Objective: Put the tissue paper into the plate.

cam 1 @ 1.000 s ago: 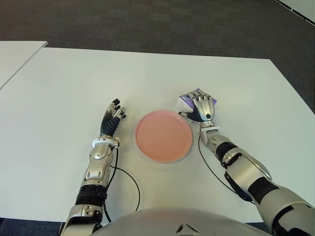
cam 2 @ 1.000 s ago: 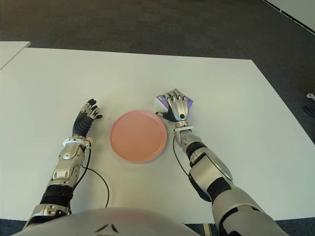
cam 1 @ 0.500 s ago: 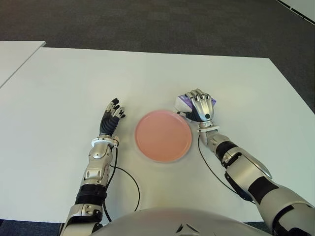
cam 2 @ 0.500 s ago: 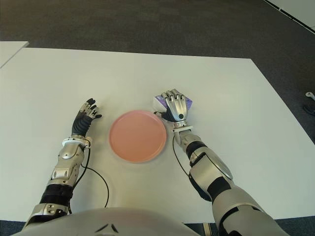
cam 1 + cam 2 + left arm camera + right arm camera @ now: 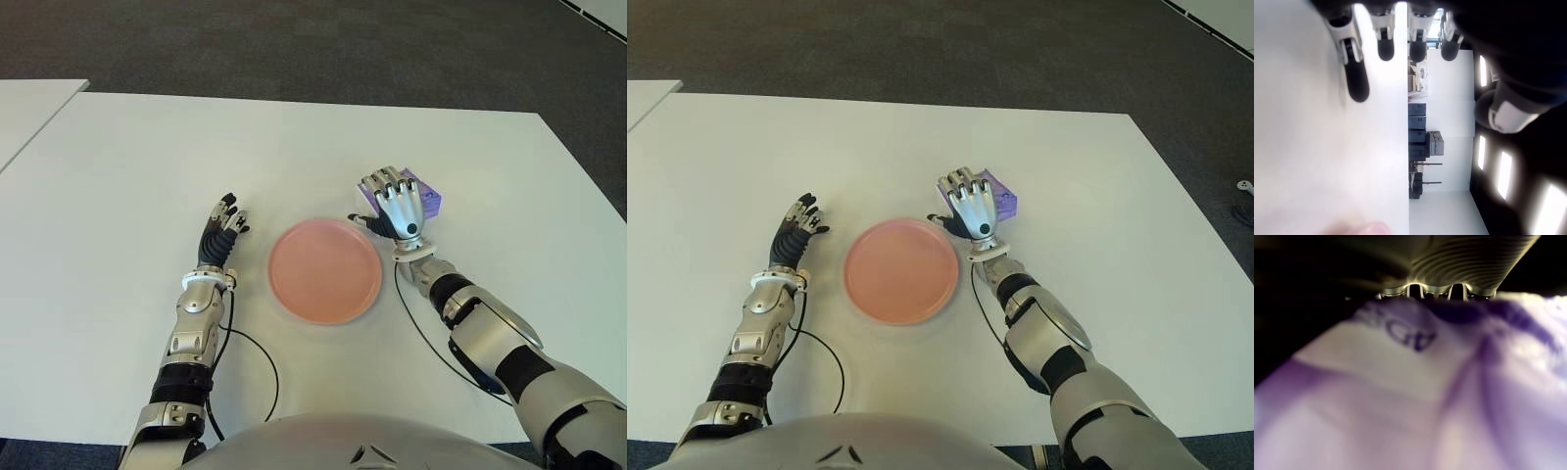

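Now, with the right hand (image 5: 399, 208) fingers clasping the tissue pack (image 5: 428, 200), lift clear, carry left over the plate (image 5: 325, 270); left hand (image 5: 219, 235) lies slack-fingered left of it.

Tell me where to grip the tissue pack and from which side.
Probably from above, across its short sides. The tissue pack is a flat, soft purple packet held up just right of the pink plate, so a top-down wrap looks best. The right hand is already there, fingers curled over its top. The left hand shows left of the plate, open.
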Controlling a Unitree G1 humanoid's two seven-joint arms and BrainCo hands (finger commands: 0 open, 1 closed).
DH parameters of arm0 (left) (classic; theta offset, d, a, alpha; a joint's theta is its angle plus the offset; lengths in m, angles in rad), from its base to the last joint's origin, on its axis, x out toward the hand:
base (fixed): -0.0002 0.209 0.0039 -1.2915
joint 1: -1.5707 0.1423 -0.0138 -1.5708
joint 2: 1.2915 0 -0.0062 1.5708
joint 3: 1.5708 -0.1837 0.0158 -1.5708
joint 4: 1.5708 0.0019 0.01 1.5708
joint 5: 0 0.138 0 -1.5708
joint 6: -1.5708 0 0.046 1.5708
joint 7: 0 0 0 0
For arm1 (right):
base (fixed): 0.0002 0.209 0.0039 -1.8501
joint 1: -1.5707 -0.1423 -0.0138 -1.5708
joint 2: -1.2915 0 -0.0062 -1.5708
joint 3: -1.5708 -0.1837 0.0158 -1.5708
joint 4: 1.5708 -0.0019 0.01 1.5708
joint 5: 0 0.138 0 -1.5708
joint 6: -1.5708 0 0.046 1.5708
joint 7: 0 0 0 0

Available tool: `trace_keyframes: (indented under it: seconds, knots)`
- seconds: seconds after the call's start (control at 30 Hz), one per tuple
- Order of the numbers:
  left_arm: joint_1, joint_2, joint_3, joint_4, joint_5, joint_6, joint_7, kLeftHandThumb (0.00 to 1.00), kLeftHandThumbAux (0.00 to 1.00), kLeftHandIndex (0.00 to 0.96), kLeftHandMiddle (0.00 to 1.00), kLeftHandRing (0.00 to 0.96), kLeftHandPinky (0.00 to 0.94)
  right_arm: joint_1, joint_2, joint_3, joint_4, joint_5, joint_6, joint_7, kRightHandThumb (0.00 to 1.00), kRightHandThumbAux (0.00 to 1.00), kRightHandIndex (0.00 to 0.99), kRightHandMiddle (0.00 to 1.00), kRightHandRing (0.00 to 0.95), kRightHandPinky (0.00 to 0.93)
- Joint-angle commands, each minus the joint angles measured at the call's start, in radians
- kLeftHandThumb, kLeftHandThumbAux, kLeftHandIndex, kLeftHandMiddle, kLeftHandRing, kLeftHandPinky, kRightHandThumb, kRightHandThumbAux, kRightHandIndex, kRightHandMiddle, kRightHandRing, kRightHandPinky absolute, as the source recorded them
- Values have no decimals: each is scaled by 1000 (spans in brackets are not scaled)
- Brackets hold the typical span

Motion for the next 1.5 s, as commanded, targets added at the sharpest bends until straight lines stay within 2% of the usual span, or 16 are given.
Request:
trace_keyframes:
  seconds: [0.03,0.43,0.8,1.13,1.5]
  knots:
    - [35,-7,-9,54,12,48,7,0,496,0,0,0,0,-35,-24,19,-10,-35,16,-54,953,657,388,499,531,807]
    - [35,-10,-6,59,7,43,4,0,498,0,0,0,0,-91,-70,22,-44,-59,-7,-69,952,658,385,500,531,801]
    - [33,-8,-7,62,13,45,7,0,491,0,0,0,0,-125,-97,15,-55,-53,-13,-38,953,658,386,501,529,801]
    - [35,-2,-11,60,24,45,8,0,486,0,0,0,0,-117,-107,-4,-83,-33,-49,4,954,657,385,502,533,822]
    - [33,-5,-2,64,12,41,0,0,495,0,4,0,0,-97,-106,-16,-92,-29,-57,46,954,657,386,504,535,823]
